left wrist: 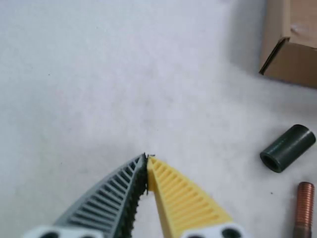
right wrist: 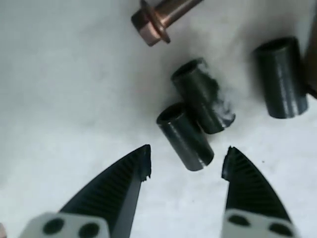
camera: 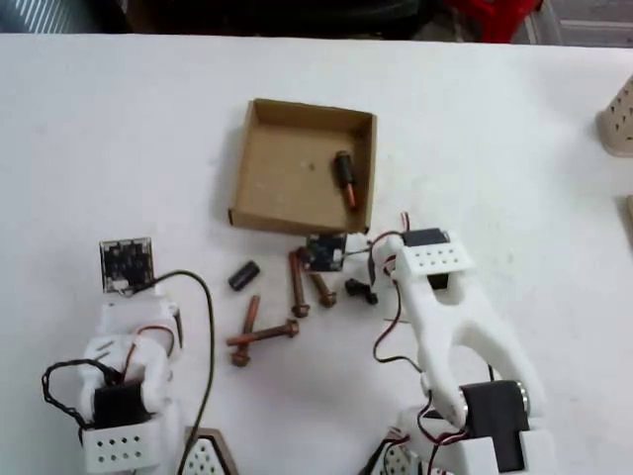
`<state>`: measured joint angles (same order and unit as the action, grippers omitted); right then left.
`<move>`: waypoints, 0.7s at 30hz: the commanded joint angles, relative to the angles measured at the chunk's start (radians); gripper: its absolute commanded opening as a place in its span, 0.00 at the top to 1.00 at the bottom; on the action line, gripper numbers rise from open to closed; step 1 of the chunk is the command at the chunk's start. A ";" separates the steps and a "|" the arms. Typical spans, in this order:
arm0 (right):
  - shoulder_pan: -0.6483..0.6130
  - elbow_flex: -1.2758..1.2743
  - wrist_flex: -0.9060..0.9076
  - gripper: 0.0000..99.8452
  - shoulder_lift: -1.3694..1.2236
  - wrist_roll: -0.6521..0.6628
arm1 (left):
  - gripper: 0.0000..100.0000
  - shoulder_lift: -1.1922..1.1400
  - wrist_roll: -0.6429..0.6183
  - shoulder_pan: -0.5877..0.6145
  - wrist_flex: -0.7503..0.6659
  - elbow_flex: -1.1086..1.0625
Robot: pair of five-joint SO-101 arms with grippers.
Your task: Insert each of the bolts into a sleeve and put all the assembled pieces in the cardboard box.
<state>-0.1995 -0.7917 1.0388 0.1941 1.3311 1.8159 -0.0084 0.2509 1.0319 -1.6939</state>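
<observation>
The cardboard box (camera: 297,163) stands mid-table with one assembled bolt-and-sleeve piece (camera: 345,178) lying inside. In front of it lie several copper bolts (camera: 297,282) and a lone black sleeve (camera: 243,275). My right gripper (right wrist: 187,161) is open just short of a black sleeve (right wrist: 185,136), whose near end lies between the fingertips. A second sleeve (right wrist: 203,96) touches it, a third (right wrist: 281,77) lies apart, and a bolt head (right wrist: 157,22) lies beyond. My left gripper (left wrist: 147,159) is shut on nothing over bare table, with a sleeve (left wrist: 287,148) and a bolt tip (left wrist: 303,210) off to one side.
The left arm (camera: 124,386) sits at the table's near left and the right arm (camera: 460,336) at the near right, with cables trailing beside them. A box corner (left wrist: 292,44) shows past the left gripper. A perforated beige object (camera: 618,119) stands at the far right edge.
</observation>
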 commanded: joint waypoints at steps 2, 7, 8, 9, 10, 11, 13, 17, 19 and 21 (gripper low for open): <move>-0.010 0.005 -0.025 0.78 0.022 0.012 | 0.98 0.008 0.006 0.010 -0.005 0.002; -0.024 -0.009 -0.067 0.78 0.019 0.014 | 0.98 0.008 0.046 0.010 -0.005 0.002; -0.030 -0.025 -0.085 0.78 0.019 0.014 | 0.98 0.008 0.058 0.010 -0.005 0.002; -0.042 -0.041 -0.104 0.79 0.019 0.014 | 0.98 0.008 0.064 0.010 -0.005 0.002; -0.053 -0.060 -0.125 0.81 0.019 0.014 | 0.98 0.008 0.064 0.010 -0.005 0.002; -0.062 -0.078 -0.148 0.83 0.019 0.014 | 0.98 0.008 0.066 0.010 -0.005 0.002; -0.079 -0.109 -0.189 0.86 0.021 0.012 | 0.98 0.008 0.066 0.010 -0.005 0.002; -0.081 -0.120 -0.205 0.85 0.021 0.012 | 0.98 0.008 0.068 0.010 -0.005 0.002; -0.079 -0.120 -0.206 0.85 0.021 0.012 | 0.98 0.008 0.068 0.010 -0.005 0.002; -0.079 -0.121 -0.206 0.86 0.021 0.012 | 0.98 0.008 0.068 0.010 -0.005 0.002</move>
<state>-0.2624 -0.9099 0.8470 0.1956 1.3341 1.8159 0.0483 0.2509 1.0319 -1.6939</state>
